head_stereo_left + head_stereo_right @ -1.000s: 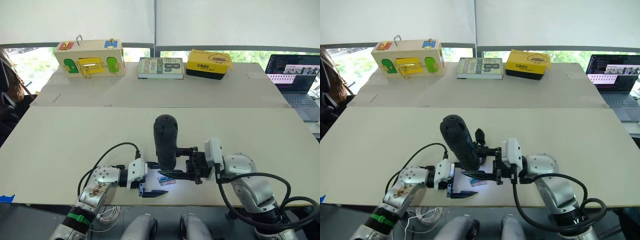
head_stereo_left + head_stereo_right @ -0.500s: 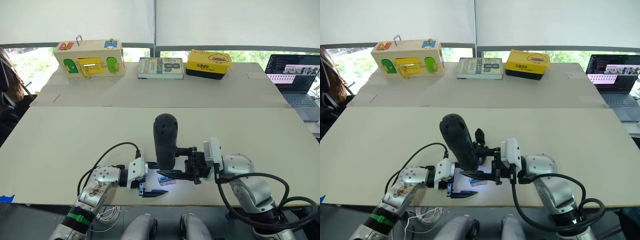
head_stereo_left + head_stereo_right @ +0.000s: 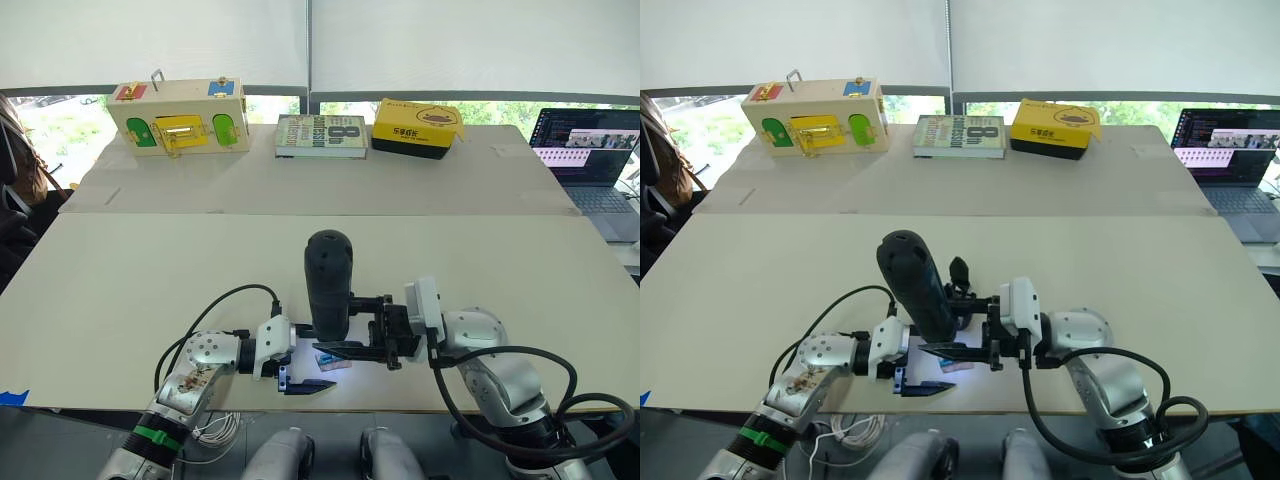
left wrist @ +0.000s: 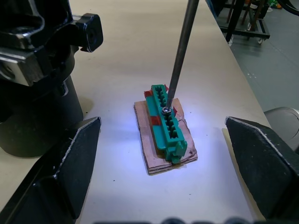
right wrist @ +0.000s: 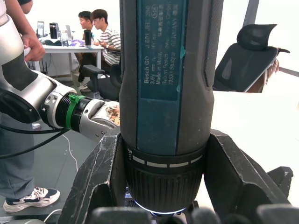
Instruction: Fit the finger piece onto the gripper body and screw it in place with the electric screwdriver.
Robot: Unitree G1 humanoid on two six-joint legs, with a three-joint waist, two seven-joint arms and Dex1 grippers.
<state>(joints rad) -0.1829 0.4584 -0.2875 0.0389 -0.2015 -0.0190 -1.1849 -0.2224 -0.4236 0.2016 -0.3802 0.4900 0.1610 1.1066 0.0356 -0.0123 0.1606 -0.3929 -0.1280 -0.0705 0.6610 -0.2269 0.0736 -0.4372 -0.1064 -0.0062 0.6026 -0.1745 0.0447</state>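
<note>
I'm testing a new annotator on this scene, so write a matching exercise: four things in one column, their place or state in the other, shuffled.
Things:
1. electric screwdriver
2. left hand
3. green-topped block
4. laptop

Place or state:
A. open, one finger on either side of the block, not touching it
B. lying flat under the tip of the bit
C. at the far right, screen lit
D. upright, clamped in the right hand

Pairs: 1-D, 2-A, 3-B, 4-C

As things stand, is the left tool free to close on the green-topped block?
Probably not cleanly: the left tool straddles the green-topped block, but the electric screwdriver bit stands on it.
</note>
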